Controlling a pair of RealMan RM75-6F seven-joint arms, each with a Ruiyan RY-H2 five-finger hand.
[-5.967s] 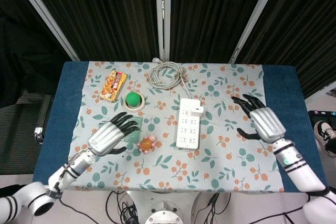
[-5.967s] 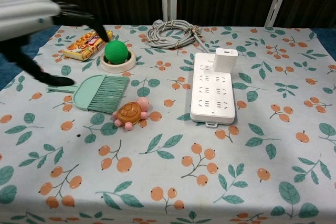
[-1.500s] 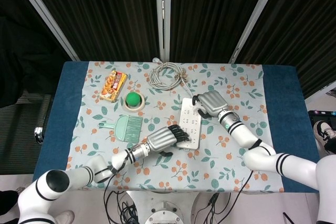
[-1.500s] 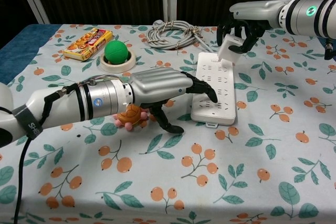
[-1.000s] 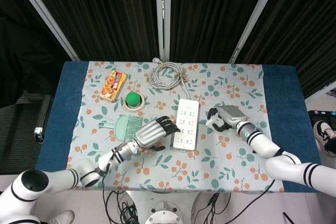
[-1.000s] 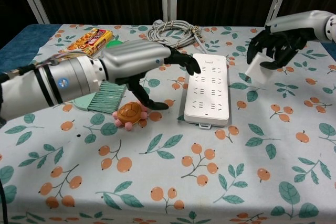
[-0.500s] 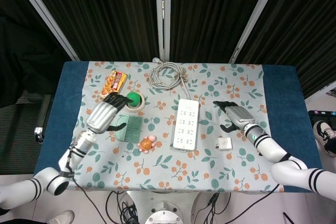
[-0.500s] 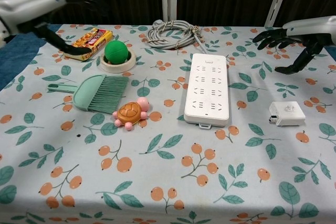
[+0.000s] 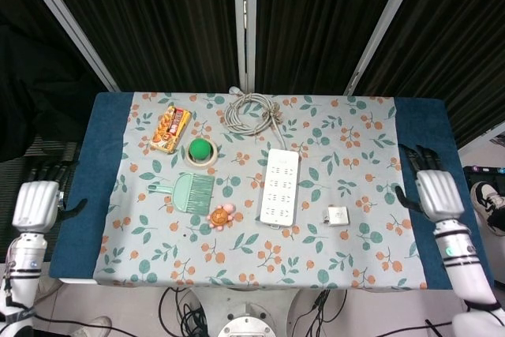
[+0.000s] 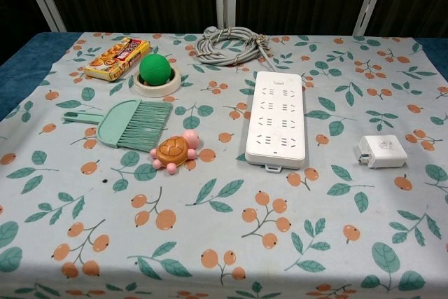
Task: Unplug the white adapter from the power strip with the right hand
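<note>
The fingers (image 9: pixel 424 155) of the right hand (image 9: pixel 437 192) are extended and slightly apart, holding nothing, and the hand hangs off the counter's right edge, over its blue border. The left hand (image 9: pixel 35 203) is likewise empty, its fingers (image 9: pixel 49 170) loosely apart, off the counter's left edge. Neither hand shows in the chest view.

The white adapter (image 10: pixel 381 152) lies on its side on the flowered cloth, to the right of the power strip (image 10: pixel 276 126) and clearly apart from it, with its prongs pointing toward the strip. All sockets visible on the strip's top face look bare. Judged from this, the unplugging is done: the adapter is out, set down and released, and both hands are clear of the work area. Nothing of the task appears to remain.

Some things stay uncertain. From the head view the adapter (image 9: pixel 338 215) is small, and the prongs cannot be made out there; only the chest view shows them, and not sharply. The strip's cord runs back to a coiled cable (image 10: pixel 231 44) at the far edge, but where it joins the strip is hard to see. Both forearms are cut off at the bottom of the head view, and the fingers of the left hand are partly lost against the dark floor.
</note>
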